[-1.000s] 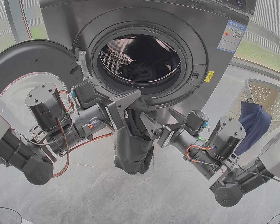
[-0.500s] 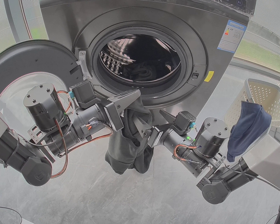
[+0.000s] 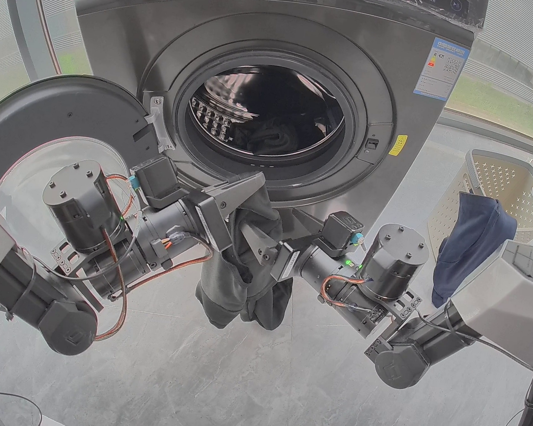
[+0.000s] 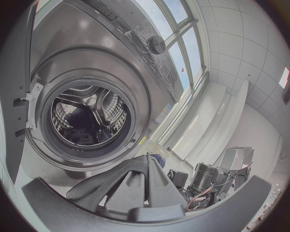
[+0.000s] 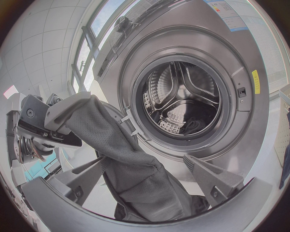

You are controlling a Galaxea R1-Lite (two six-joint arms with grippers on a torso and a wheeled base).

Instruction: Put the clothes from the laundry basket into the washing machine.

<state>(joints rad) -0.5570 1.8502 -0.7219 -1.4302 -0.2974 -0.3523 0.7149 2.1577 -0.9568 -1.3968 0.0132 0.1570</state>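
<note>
Left gripper (image 3: 256, 183) pinched grey garment (image 3: 238, 276) before washing machine (image 3: 380, 90); right gripper (image 5: 144, 159) fingers spread wide, straddled garment.

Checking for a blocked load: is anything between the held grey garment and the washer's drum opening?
Nothing visible. The door is swung aside, the drum opening is unobstructed, and the grey garment hangs from the left claw in front of it.
</note>
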